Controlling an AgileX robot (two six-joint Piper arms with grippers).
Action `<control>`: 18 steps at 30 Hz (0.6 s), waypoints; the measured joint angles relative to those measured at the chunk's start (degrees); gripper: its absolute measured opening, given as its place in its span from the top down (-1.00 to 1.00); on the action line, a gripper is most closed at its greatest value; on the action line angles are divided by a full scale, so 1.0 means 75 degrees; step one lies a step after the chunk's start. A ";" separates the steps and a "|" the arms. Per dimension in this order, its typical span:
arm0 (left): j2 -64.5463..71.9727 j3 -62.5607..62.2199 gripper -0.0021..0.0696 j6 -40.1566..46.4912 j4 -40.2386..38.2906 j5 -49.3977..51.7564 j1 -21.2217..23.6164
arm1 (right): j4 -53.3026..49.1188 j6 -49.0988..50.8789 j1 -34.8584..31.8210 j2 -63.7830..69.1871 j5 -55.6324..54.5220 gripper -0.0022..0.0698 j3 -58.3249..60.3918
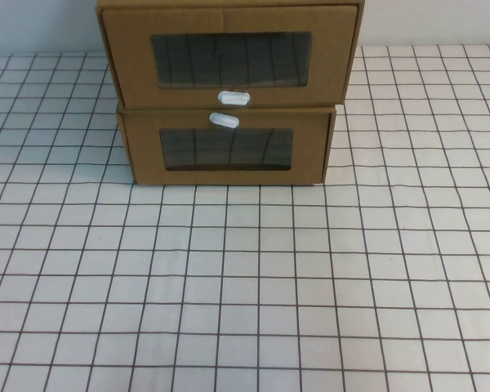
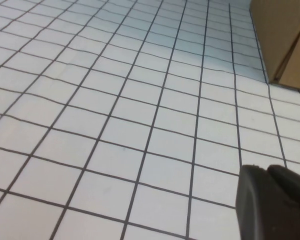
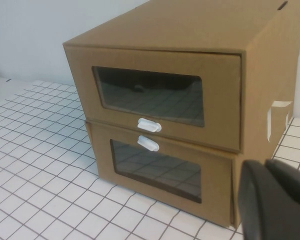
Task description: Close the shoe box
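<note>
**The lower cardboard box and the gridded table**

We see a brown cardboard box [image 1: 229, 175] at the table's 12 o'clock, far from the near edge and just short of the wall. Its front faces 6 o'clock and looks flush with its shell. A dark rectangular window [image 1: 226, 149] fills most of that front, and a small white oval handle [image 1: 224, 121] sits at the window's 12 o'clock, just above it. The table [image 1: 253, 286] wears a white cover ruled in dark squares, bare from the box down to 6 o'clock. A pale wall [image 1: 33, 24] rises behind.
</note>
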 joint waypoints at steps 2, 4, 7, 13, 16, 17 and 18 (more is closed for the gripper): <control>0.0000 0.0000 0.96 0.0032 0.0000 0.0018 -0.0051 | -0.0009 0.0000 0.0000 0.0000 0.0000 0.98 0.0000; -0.0011 0.0000 0.96 0.0051 0.0000 0.0002 -0.0067 | 0.0004 0.0000 0.0000 0.0000 0.0000 0.98 0.0000; -0.0011 0.0000 0.96 0.0051 0.0000 0.0002 -0.0067 | 0.0004 0.0000 0.0000 0.0000 0.0000 0.98 0.0000; -0.0011 0.0000 0.96 0.0069 0.0000 0.0002 -0.0067 | 0.0004 0.0000 0.0000 0.0000 0.0000 0.98 0.0000; -0.0011 0.0000 0.96 0.0069 0.0000 0.0002 -0.0067 | 0.0004 0.0000 0.0000 0.0000 0.0000 0.98 0.0000; -0.0011 0.0000 0.96 0.0069 0.0000 0.0002 -0.0067 | 0.0004 0.0000 0.0000 0.0000 0.0000 0.98 0.0000; -0.0011 0.0000 0.96 0.0069 0.0000 0.0002 -0.0067 | 0.0004 0.0000 0.0000 0.0000 0.0000 0.98 0.0000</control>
